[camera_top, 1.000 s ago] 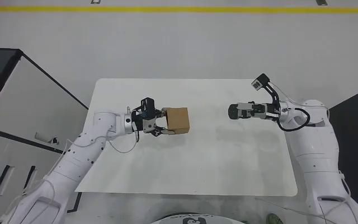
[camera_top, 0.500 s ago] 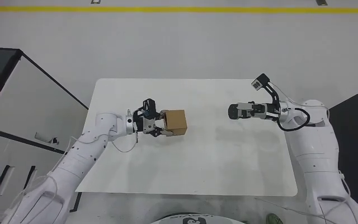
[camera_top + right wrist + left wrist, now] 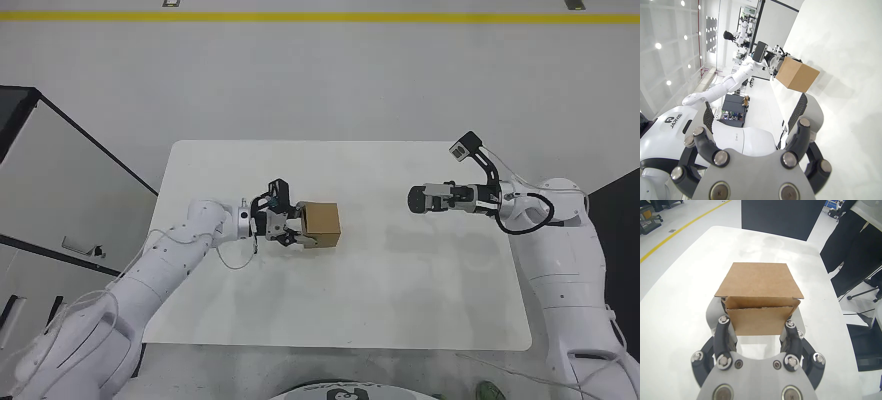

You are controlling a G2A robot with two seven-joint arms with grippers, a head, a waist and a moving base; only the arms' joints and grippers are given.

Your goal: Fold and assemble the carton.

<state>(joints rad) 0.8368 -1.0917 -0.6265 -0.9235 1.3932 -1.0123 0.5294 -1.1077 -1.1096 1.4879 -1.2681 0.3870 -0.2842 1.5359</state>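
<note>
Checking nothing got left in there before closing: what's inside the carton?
Only cardboard shows: a folded flap covers the open end of the carton. The space behind the flap is hidden, so whether anything lies inside cannot be told.

Counts: 1 carton [image 3: 320,222], brown cardboard box. 2 grippers, i.e. 1 left gripper [image 3: 293,224] plus 1 right gripper [image 3: 412,198], each with 2 fingers [image 3: 799,108], so 4 fingers total. 1 table [image 3: 400,290], white. Sums to 4 items across 3 kinds.
</note>
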